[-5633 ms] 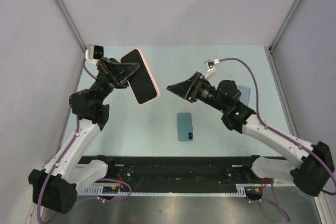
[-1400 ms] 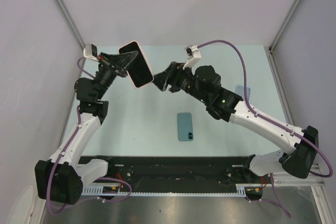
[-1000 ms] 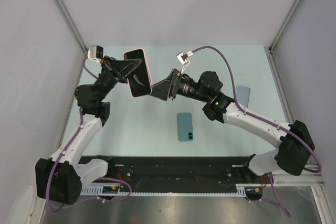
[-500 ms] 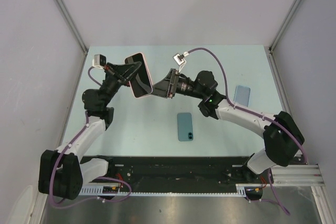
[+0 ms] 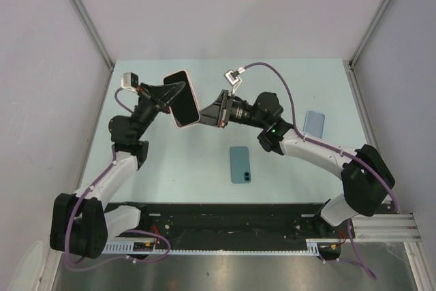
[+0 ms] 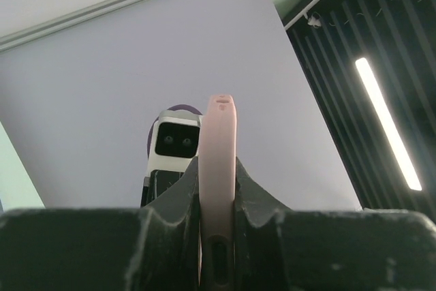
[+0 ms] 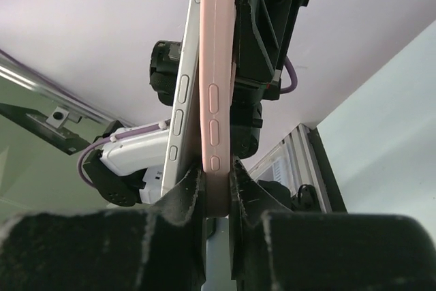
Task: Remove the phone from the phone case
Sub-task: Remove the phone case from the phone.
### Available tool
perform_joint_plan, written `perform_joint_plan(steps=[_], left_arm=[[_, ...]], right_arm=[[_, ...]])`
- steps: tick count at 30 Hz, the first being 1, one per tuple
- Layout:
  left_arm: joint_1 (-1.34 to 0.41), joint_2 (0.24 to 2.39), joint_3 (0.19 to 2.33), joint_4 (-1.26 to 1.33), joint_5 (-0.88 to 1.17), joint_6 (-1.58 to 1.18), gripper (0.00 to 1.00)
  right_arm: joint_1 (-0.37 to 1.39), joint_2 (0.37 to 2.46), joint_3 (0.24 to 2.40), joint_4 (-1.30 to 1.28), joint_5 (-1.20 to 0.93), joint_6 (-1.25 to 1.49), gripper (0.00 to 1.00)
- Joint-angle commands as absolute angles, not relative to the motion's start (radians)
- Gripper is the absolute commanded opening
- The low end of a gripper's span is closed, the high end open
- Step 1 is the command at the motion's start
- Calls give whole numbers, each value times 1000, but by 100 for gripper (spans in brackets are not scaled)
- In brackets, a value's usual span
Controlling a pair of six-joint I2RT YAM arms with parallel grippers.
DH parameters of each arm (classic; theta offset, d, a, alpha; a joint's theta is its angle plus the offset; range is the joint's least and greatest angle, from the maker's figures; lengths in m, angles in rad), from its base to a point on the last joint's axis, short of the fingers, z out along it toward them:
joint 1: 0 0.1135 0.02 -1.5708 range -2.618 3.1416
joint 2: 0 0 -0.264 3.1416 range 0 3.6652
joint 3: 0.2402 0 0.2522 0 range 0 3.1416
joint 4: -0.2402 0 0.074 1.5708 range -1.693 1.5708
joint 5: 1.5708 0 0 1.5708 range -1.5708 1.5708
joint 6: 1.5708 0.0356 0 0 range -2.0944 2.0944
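The phone case is pink and hangs in the air above the table's back left, with the phone in it, dark screen up. My left gripper is shut on the case's left edge; the left wrist view shows that pink edge pinched between both fingers. My right gripper is shut on the case's lower right edge. In the right wrist view the pink case sits between the fingers, and the phone's silver side stands slightly apart from it on the left.
A teal phone lies flat on the pale green table near the middle front. A light blue flat item lies at the right. Grey walls enclose the table on three sides, and a black rail runs along the front.
My right gripper has shut on the pink case's edge; half a second ago its jaws stood open around it. The left arm and the phone have moved down and sideways over the last few seconds.
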State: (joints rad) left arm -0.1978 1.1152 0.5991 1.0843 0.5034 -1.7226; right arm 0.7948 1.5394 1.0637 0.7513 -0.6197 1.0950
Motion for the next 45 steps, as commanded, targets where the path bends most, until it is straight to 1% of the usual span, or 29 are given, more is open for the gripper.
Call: perform_joint_plan(steps=[1,2,4,5,7,8,11,15,19,22,29,35,38,45], left_arm=[[-258,1100,635,1184,683,-1752,7],[-255,1100,632,1130,689,-1734,15],[-252,1091,629,1071,701,-1675,28],[-249,1086,623,1033,706,-1657,46],[-244,1071,624,987,710,-1605,65],[-239,1065,635,932,719,-1585,80],[-233,1046,678,793,732,-1491,100],[-235,1019,730,597,733,-1356,100],[-233,996,778,291,693,-1158,100],[-233,982,776,224,658,-1106,100],[-235,1008,776,227,664,-1104,100],[-236,1017,772,227,666,-1101,100],[-239,1023,765,232,669,-1103,100],[-245,1025,762,241,675,-1100,100]], right_arm=[[770,1519,1058,584,-468,1054,0],[766,1500,1058,543,-447,1023,0],[736,1486,1034,473,-443,1014,0],[726,1467,1016,469,-439,1020,0],[709,1439,977,448,-423,1020,0],[692,1427,948,434,-405,1019,0],[664,1373,924,345,-362,976,0],[637,1284,923,183,-258,871,0],[600,1218,923,14,-152,751,0],[588,1175,925,-92,-66,675,0],[594,1138,927,-259,126,540,0],[617,1175,928,-412,282,448,0],[638,1206,928,-456,322,417,0],[690,1373,922,-471,331,387,0]])
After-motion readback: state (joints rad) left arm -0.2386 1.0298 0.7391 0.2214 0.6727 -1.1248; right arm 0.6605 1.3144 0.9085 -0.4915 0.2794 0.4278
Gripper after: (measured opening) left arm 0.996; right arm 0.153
